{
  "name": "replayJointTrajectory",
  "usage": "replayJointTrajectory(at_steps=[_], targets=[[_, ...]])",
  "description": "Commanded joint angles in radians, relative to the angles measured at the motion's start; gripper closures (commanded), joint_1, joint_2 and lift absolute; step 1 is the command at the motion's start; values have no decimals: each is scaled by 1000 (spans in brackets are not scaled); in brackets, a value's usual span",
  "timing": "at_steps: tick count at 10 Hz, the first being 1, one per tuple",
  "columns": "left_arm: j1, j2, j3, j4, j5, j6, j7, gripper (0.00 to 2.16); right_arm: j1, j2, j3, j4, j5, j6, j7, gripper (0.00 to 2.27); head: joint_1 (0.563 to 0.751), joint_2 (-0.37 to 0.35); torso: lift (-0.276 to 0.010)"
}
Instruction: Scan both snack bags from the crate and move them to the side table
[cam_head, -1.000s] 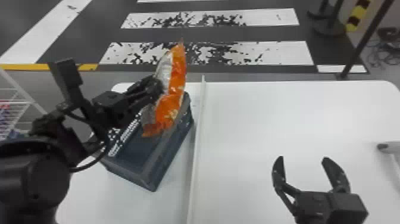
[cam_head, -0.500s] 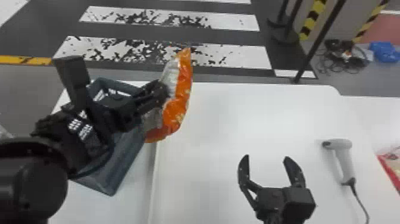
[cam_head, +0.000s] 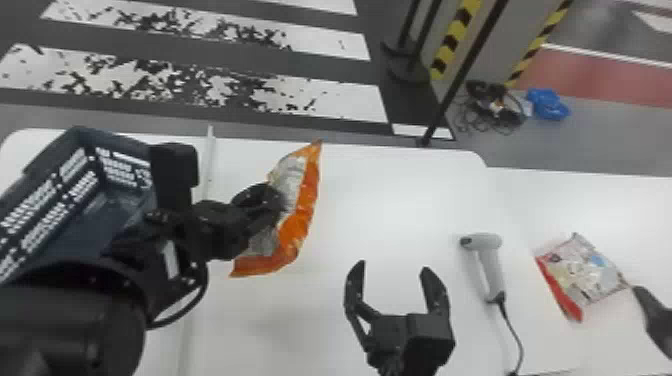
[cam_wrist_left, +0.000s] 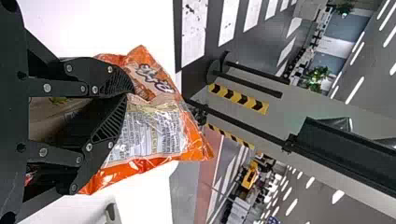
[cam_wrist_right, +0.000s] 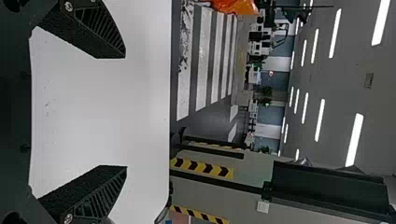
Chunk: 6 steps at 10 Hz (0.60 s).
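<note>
Near, the right claw (cam_head: 393, 269) stands spread over the worktop (cam_head: 400, 200); to its right lies the scanner (cam_head: 492, 270), and farther right the red bag (cam_head: 585, 272) on the side worktop (cam_head: 555, 210), likely light and slick, best taken by a sealed end; left and farther, the left claw (cam_wrist_left: 127, 93) pinches the orange bag (cam_head: 300, 220) near its middle; its film creases softly, its contents probably crush easily, so gentle pressure suits; at far left sits the crate (cam_head: 92, 220).

Orange bag (cam_head: 301, 220) in left claw (cam_head: 280, 202), right claw (cam_head: 393, 266) spread wide, dark crate (cam_head: 55, 185), scanner (cam_head: 490, 265) (corded) — red-edged bag (cam_head: 582, 275) nearby
</note>
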Motion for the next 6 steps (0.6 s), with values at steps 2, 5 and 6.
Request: replayJointTrajectory(at_steps=[2,5,6], targets=[[-47,-3,-126,152,-8,-114,75,2142,-1,0,3,0,2,-32,-58,80,695,-304,-75],[-87,-3,-208,261,-5,-164,143,434,-1,-5,1,0,0,-44,-85,80,695,-350,-75],[-82,-3,-210,253,-5,-164,144,-2,-3,-8,1,0,0,-47,-87,80,695,-350,-75]])
